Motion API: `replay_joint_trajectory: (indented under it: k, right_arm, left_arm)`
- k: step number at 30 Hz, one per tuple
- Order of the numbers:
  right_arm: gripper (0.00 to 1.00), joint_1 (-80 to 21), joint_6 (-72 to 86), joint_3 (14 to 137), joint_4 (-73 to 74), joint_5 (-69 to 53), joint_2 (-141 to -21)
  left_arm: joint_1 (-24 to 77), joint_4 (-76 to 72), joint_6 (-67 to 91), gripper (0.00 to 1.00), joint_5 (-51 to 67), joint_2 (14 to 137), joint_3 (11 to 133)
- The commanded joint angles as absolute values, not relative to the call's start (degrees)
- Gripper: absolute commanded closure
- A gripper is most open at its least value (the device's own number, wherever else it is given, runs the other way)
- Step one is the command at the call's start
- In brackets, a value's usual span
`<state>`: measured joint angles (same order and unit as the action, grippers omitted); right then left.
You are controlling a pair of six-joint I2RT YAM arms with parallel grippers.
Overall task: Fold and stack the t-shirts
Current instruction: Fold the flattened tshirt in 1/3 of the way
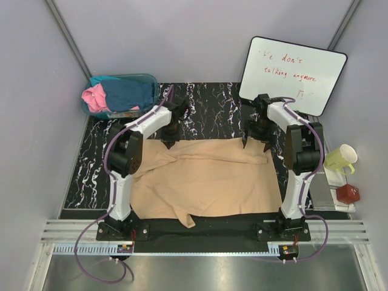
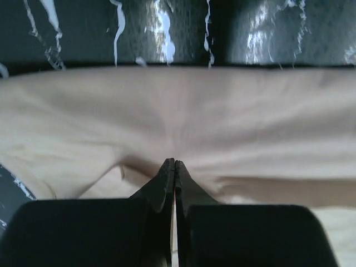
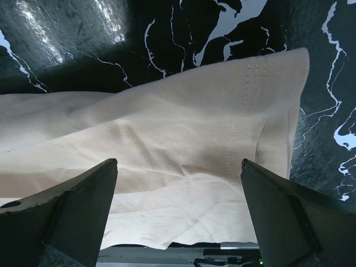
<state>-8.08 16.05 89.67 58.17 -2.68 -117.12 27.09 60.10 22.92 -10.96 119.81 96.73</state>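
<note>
The tan t-shirt (image 1: 209, 182) lies spread across the middle of the black, white-veined counter (image 1: 206, 106). It covers most of the near half, and its near hem runs along the near edge. A small flap of cloth pokes out past that hem, left of centre. The far edge of the shirt is rumpled, with a ridge running from the far left part toward the middle.

The left gripper (image 1: 167, 144) is down at the shirt's far left edge. In the left wrist view its two fingers are clenched tip to tip on the tan t-shirt, and the cloth puckers into creases that fan out from the tips. Just past the cloth edge is bare counter.

The right gripper (image 3: 178, 208) is at the shirt's far right corner with its fingers spread wide apart and nothing between them. The stitched hem and the corner of the cloth lie flat under the gap. Whether the fingertips touch the cloth cannot be told.

At the far left corner of the counter stands a see-through tub (image 1: 148, 82) holding a crumpled pink t-shirt (image 1: 94, 98) and a teal-blue t-shirt (image 1: 130, 94). A whiteboard (image 1: 294, 70) with red writing leans at the far right corner. A pale yellow mug (image 1: 341, 157) sits just off the right edge.
</note>
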Motion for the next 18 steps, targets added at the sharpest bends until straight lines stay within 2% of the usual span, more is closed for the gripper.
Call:
replay_joint_trajectory:
  k: [1, 5, 18]
  right_arm:
    - [0.0, -7.91, 15.03, 89.21, 57.74, -2.9, -115.4]
    - [0.0, -7.91, 14.85, 88.77, 57.57, -2.55, -115.31]
    - [0.0, -7.91, 15.03, 88.77, 57.04, -3.34, -116.37]
  left_arm:
    - [26.02, 61.79, 21.62, 1.0, -10.63, 122.6, 101.69]
    - [25.05, 62.58, 22.06, 1.0, -10.99, 121.73, 99.85]
    - [24.61, 61.26, 22.15, 1.0, -10.91, 111.89, 81.93]
